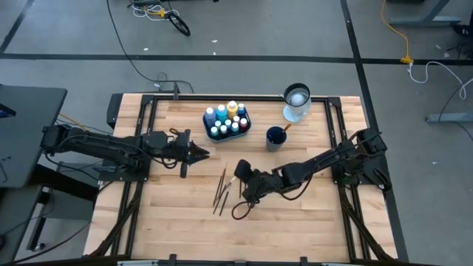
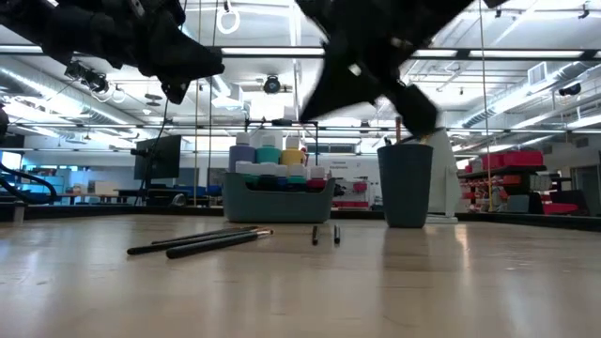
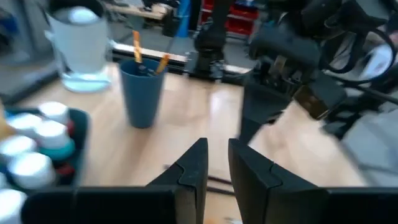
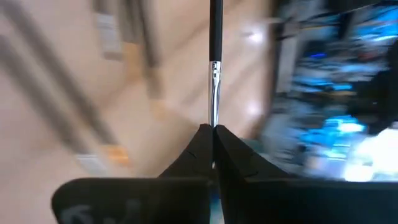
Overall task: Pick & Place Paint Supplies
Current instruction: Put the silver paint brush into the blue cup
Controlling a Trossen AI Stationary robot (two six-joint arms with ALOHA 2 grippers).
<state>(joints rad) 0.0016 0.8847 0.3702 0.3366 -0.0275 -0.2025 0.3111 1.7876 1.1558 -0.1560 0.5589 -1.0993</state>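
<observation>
Several small paint bottles (image 1: pixel 227 118) stand in a teal tray (image 1: pixel 246 125) at the table's far middle. Several thin dark brushes (image 1: pixel 220 191) lie flat on the wood at the middle; in the low view they are the dark brushes (image 2: pixel 202 241). My right gripper (image 1: pixel 241 172) hovers just right of them, shut on one brush (image 4: pixel 216 37). My left gripper (image 1: pixel 202 154) hangs above the table left of the middle, below the tray, open by a narrow gap (image 3: pixel 217 155), and holds nothing. My right gripper pinches the brush between its two fingertips (image 4: pixel 213 127), at the silver ferrule end (image 4: pixel 214 102). The brush lies along the fingers and sticks straight out ahead of them, dark handle (image 4: pixel 216 31) foremost. It is off the table, above the other brushes.
A dark blue cup (image 1: pixel 275 137) with brushes in it stands right of the tray. A clear jug (image 1: pixel 296 102) stands behind it near the far edge. Bare wood lies toward the near edge. A black frame (image 1: pixel 336 133) rims the table.
</observation>
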